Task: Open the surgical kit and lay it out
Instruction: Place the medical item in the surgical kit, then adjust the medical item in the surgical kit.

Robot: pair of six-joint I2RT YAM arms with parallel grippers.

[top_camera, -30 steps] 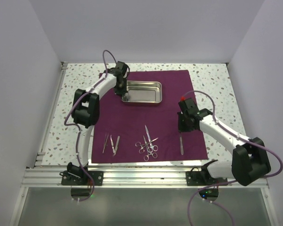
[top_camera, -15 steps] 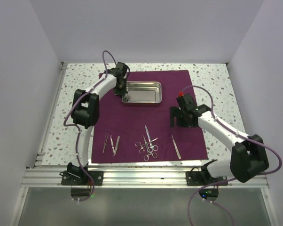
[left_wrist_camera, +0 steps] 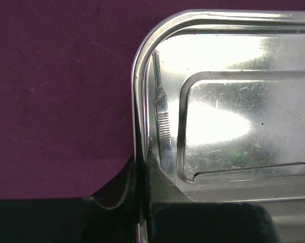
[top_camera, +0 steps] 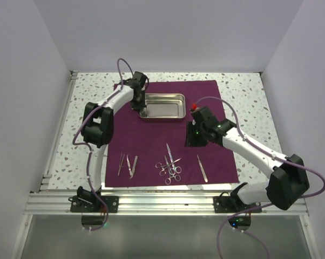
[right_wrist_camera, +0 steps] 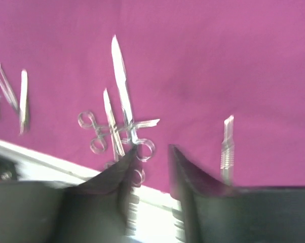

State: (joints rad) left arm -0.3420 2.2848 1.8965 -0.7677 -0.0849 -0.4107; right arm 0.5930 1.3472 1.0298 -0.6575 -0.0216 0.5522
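Maroon cloth (top_camera: 151,135) lies flat on the speckled table (top_camera: 243,91), its near edge close to the metal rail (top_camera: 162,202). Steel tray (top_camera: 170,106) sits at far centre of the cloth. Left gripper (left_wrist_camera: 141,172) is pressed together on the tray's left rim, one finger inside, one outside. A scalpel handle (left_wrist_camera: 164,132) lies inside along that left wall. Right gripper (right_wrist_camera: 153,149) hangs above the cloth, near-right of the tray, fingers spread, nothing between them. Near row, left to right: tweezers (top_camera: 127,164), scissors and forceps cluster (top_camera: 169,166), second scalpel handle (top_camera: 202,168). Bare cloth between tray and row, and right of the tray.
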